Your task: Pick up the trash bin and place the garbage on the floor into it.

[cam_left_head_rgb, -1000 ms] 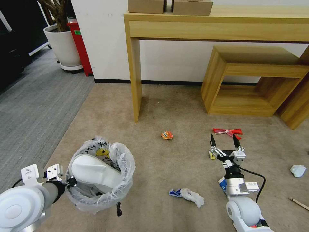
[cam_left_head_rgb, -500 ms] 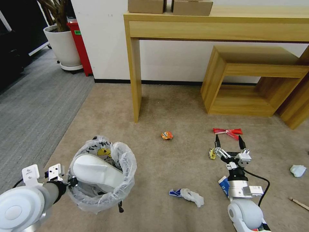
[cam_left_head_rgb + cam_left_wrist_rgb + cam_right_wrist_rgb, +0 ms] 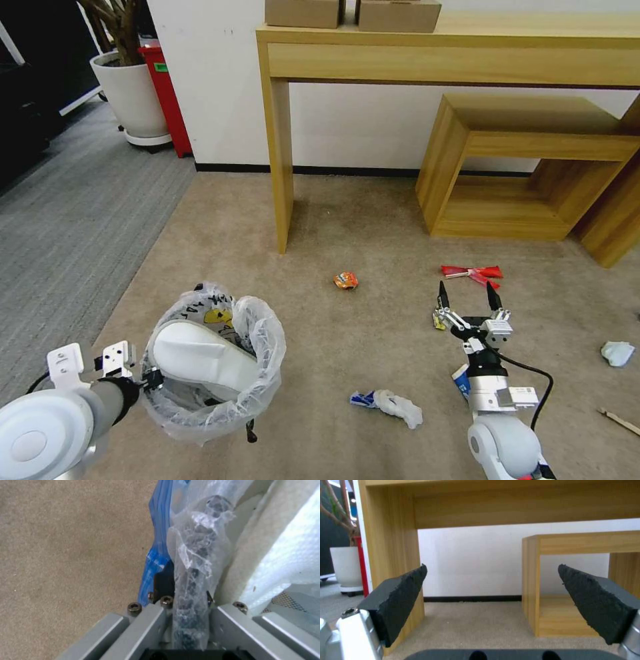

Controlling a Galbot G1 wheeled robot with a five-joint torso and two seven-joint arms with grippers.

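The trash bin (image 3: pixel 263 373), lined with a crinkly whitish bag, hangs at my lower left just above the beige floor (image 3: pixel 347 213) with a white slipper (image 3: pixel 200 350) inside. My left gripper (image 3: pixel 143 381) is shut on its bagged rim (image 3: pixel 193 580). My right gripper (image 3: pixel 465 288) (image 3: pixel 491 567) is held open low over the carpet, just short of a red wrapper (image 3: pixel 472 272). A small yellow scrap (image 3: pixel 438 321) lies beside its left finger. More garbage lies around: an orange packet (image 3: pixel 345 280), crumpled white paper (image 3: pixel 399 405), a blue carton (image 3: pixel 460 380), pale paper (image 3: pixel 617 352) and a wooden stick (image 3: pixel 619 419).
A tall wooden console table (image 3: pixel 280 153) stands against the wall ahead, with a low open wooden cube (image 3: pixel 467 140) under it. Grey striped carpet (image 3: pixel 67 220), a white planter (image 3: pixel 130 93) and a red bin (image 3: pixel 163 80) lie to the far left.
My right gripper drifted slightly right and nearer, then back toward the red wrapper, staying open. The bin in my left gripper shifted a little.
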